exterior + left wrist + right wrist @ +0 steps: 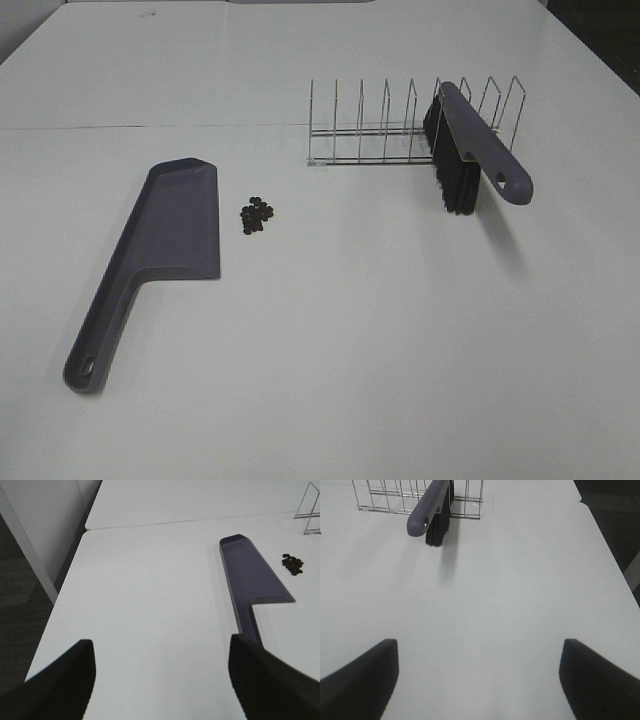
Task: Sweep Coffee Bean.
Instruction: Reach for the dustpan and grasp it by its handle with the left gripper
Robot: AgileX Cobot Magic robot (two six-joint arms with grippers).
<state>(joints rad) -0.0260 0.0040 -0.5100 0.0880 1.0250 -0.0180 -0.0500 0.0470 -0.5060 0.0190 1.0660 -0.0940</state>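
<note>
Hovering spread and empty: left gripper (pixel 160 647), right gripper (pixel 479 647). Suggesting right be taking brush (pixel 480 140) handle near its free end, lifting clear of wire rack (pixel 360 158); left taking dustpan (pixel 170 230) handle.

Table (pixel 350 350): white, matte top with a thin seam running across its far part. Lying flat on it: one grey-purple dustpan (pixel 170 225) at the left, handle toward the near edge; just beside its pan, apart from it, a small tight cluster of dark coffee beans (pixel 256 214). Standing on it, far right: one wire rack (pixel 370 130), holding a grey-purple brush (pixel 480 150) with black bristles pointing down and handle jutting forward.
</note>
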